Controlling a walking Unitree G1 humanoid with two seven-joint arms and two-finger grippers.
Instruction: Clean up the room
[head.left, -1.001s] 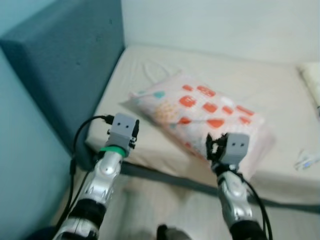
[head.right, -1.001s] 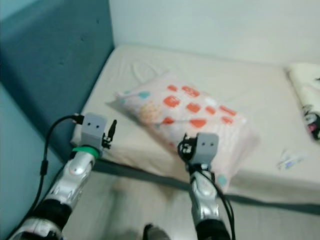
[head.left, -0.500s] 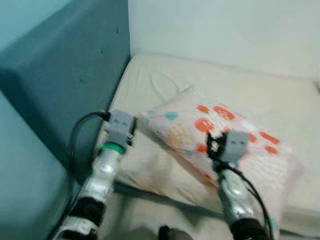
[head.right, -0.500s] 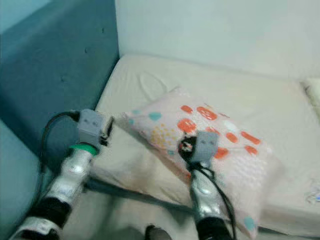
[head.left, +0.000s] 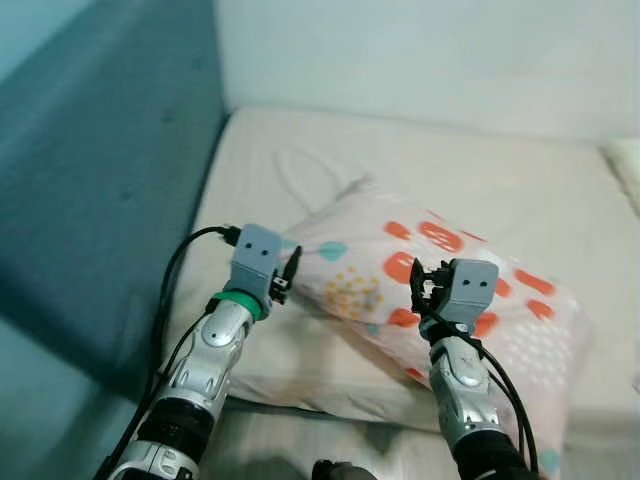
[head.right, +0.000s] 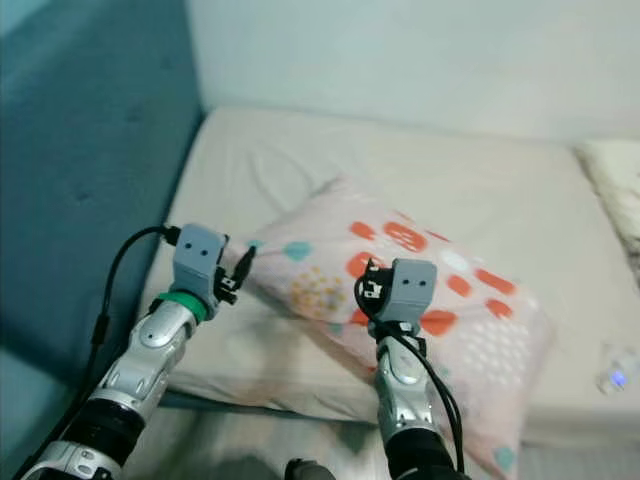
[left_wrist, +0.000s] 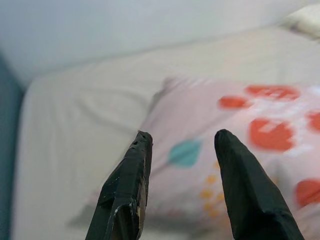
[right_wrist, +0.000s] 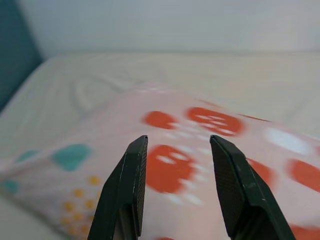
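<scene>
1. The pillow (head.left: 440, 290) lies askew across the bed (head.left: 330, 150), mid-frame in the head views, one corner hanging over the bed's lower edge; likely it needs straightening.
2. The left pincer (left_wrist: 180, 150) hovers near the pillow's left corner, fingers apart, holding nothing.
3. The right pincer (right_wrist: 177, 150) is raised over the pillow's patterned middle, fingers likewise apart and empty; both seem poised to grip it.
4. The teal headboard (head.left: 100, 180) fills the left of the frame.
5. No containers are in sight; a small blurred item (head.right: 612, 378) sits at the right edge.
</scene>
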